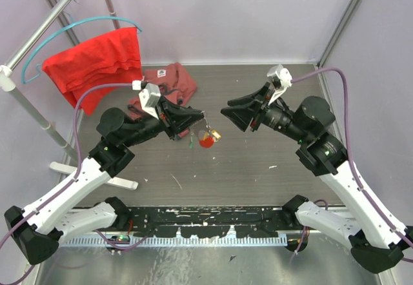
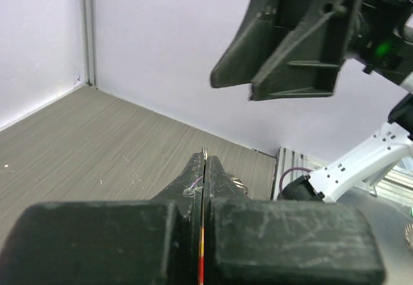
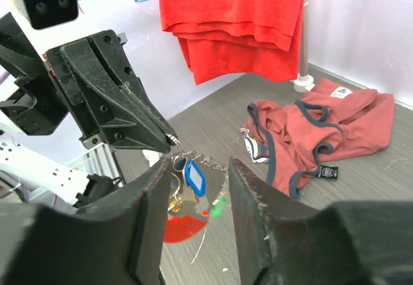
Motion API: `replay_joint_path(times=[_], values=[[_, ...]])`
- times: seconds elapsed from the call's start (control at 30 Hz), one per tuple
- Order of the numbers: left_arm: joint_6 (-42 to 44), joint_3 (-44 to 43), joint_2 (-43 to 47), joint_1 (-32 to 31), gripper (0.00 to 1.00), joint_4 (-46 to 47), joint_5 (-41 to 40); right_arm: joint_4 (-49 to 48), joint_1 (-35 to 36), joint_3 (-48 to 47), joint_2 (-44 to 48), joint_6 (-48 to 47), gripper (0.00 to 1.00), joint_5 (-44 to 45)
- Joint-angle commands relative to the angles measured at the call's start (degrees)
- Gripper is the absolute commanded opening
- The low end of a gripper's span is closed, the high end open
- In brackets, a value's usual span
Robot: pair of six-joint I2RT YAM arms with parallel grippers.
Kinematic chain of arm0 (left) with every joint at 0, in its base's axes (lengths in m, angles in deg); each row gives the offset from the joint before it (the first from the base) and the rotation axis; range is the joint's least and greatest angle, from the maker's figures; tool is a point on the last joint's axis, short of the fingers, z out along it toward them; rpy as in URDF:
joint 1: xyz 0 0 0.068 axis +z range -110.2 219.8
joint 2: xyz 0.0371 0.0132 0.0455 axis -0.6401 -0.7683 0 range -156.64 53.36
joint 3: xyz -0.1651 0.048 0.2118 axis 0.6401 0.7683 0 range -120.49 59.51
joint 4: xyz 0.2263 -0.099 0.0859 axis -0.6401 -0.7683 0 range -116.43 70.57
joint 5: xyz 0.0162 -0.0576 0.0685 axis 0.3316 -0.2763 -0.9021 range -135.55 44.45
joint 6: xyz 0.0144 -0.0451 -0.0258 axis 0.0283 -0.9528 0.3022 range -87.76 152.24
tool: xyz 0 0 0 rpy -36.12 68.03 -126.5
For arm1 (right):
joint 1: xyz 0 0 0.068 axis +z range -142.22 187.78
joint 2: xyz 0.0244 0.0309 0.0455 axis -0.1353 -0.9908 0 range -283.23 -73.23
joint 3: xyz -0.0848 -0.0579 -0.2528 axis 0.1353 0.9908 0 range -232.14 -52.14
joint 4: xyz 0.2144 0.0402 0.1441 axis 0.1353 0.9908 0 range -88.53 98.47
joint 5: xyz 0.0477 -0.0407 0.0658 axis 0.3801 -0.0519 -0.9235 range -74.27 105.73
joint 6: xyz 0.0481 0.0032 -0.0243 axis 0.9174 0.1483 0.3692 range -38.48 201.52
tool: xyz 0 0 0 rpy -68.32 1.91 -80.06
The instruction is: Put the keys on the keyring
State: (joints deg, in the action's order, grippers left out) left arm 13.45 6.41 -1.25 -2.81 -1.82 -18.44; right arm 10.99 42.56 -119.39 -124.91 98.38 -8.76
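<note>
Grey wood-grain tabletop (image 1: 258,162), lilac walls; the keyring (image 1: 206,141), a thin silvery loop with a glossy red oval tag, hangs with its long axis vertical above mid-table, and small plastic-headed keys (image 1: 215,134) cluster against it. Its top is pinched by the left gripper (image 1: 201,116), fingers pressed together. The right gripper (image 1: 227,116), jaws spread, faces the bunch from just right.

We see a dull grey table (image 1: 245,169) with wood-like streaks. The red cloth (image 3: 239,20) up top looks soft. The keyring (image 3: 175,228) is thin bright metal with a shiny red tag. The keys (image 3: 193,176) have smooth plastic heads. The left gripper (image 3: 169,139) is scratched, dull black plastic.
</note>
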Motion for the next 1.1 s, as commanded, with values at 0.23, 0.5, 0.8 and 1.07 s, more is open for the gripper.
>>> replay_joint_path(times=[0.23,0.5,0.8,1.07], values=[[1.86,-0.26,-0.74,0.25,0.00,-5.94,-6.12,1.13,0.01,2.06,5.21,-6.48,0.56,11.95],[9.59,3.64,-1.68,-0.75,0.00,-16.23,-8.85,2.73,0.02,2.09,6.42,-6.19,0.74,23.87],[12.42,5.30,-12.03,-7.16,0.00,-19.21,-15.38,7.04,0.01,1.70,6.46,-9.06,0.95,27.74],[8.10,4.57,-26.69,-8.08,0.08,-7.99,-11.17,7.89,-0.06,3.13,8.37,-8.09,0.96,33.84]])
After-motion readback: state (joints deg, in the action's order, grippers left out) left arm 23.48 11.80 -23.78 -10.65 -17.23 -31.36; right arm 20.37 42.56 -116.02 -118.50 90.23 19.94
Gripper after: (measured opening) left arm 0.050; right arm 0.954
